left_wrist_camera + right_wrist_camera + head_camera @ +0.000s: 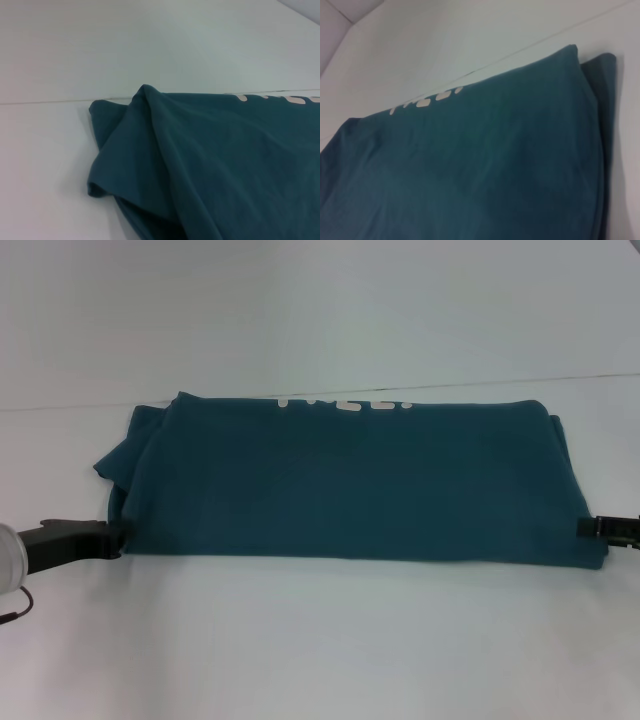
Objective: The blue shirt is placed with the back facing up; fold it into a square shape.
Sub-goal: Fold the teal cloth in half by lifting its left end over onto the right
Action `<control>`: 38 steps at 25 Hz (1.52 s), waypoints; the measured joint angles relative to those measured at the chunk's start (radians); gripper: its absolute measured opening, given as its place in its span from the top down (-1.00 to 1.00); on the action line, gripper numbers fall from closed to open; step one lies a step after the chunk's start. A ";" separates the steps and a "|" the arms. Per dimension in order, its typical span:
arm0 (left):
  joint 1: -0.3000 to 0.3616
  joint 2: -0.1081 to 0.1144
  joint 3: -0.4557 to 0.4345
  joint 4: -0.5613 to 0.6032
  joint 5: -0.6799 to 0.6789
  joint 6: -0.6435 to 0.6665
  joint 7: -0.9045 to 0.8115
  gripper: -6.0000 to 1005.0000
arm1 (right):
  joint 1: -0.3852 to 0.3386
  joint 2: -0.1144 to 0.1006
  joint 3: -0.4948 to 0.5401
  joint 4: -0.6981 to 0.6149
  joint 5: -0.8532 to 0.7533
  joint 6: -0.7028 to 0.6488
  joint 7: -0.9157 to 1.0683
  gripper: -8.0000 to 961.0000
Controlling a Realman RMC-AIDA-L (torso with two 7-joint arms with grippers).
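Observation:
The blue shirt (350, 480) lies on the white table (320, 650) as a wide, flat band of folded layers. White lettering (345, 402) peeks out along its far edge. My left gripper (118, 533) sits low at the shirt's near left corner, touching the cloth edge. My right gripper (585, 527) is at the near right corner, also against the cloth. The left wrist view shows the shirt (225, 170) with a bunched sleeve fold at its end. In the right wrist view the shirt (470, 165) is smooth, with a second layer showing along one side.
A seam in the tabletop runs just behind the shirt, with more white table beyond it. Bare white tabletop lies in front of the shirt and to both sides.

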 joint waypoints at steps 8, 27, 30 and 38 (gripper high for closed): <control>-0.006 0.001 0.000 -0.001 0.000 -0.005 0.000 0.98 | -0.004 0.008 0.006 0.002 -0.001 0.004 0.001 -0.53; -0.006 0.001 0.001 0.002 0.004 -0.001 -0.009 0.98 | 0.002 0.030 0.006 0.021 -0.004 0.049 -0.011 0.51; 0.001 0.000 0.001 0.018 0.024 0.013 -0.030 0.98 | -0.001 0.035 0.009 0.015 -0.002 0.049 -0.021 0.76; 0.040 -0.010 -0.002 0.095 0.055 0.117 -0.081 0.98 | -0.002 0.035 0.029 0.014 0.002 0.044 -0.052 0.98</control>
